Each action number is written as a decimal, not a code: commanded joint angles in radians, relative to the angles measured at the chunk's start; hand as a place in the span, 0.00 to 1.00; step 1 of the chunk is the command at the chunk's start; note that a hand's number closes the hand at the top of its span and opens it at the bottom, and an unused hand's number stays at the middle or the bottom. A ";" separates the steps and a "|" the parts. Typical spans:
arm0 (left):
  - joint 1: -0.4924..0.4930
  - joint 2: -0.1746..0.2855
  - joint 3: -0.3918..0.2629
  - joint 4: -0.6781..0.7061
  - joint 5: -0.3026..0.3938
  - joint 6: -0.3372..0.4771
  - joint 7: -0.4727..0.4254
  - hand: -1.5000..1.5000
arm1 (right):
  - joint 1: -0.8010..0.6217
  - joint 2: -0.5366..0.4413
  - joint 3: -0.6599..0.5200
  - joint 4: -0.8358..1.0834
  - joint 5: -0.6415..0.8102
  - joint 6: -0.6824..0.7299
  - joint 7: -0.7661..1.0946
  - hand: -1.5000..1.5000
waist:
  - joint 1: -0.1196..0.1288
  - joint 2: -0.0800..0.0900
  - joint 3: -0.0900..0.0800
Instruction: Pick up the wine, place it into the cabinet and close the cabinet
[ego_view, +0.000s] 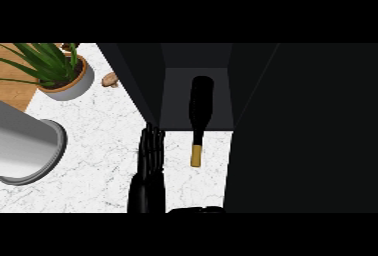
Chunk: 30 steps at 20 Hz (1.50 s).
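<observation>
Cabinet (133, 75) stands open; you have the closing left to do. Wine (199, 107) lies inside, its corked neck jutting out over the counter (96, 150), so placement looks done. Your left hand (151, 150) is beside the cabinet's left front edge, fingers straight, grasping nothing.

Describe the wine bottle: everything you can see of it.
The wine bottle is dark, nearly black and glass-like, with a wide body narrowing to a long thin neck that ends in a tan-gold cap. It appears to lie on its side, base pointing away. Its body rests on the grey floor of the open cabinet, while neck and cap stick out over the white marbled counter. Nothing grips it. The left hand lies to the left of the neck, apart from it.
</observation>
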 joint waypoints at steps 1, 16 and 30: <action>0.142 0.063 -0.084 -0.127 -0.056 0.003 -0.039 0.00 | 0.063 -0.027 -0.079 -0.116 -0.148 0.020 0.041 0.00 | -0.002 0.000 0.000; 0.342 0.395 0.019 -0.435 -0.014 -0.198 -0.006 0.00 | 0.143 -0.004 0.121 -0.142 -0.111 0.114 0.081 1.00 | -0.001 -0.002 0.000; 0.451 0.525 0.339 -0.506 0.170 -0.358 -0.019 0.00 | 0.208 -0.002 0.428 -0.166 -0.117 0.180 0.163 1.00 | -0.002 -0.004 -0.001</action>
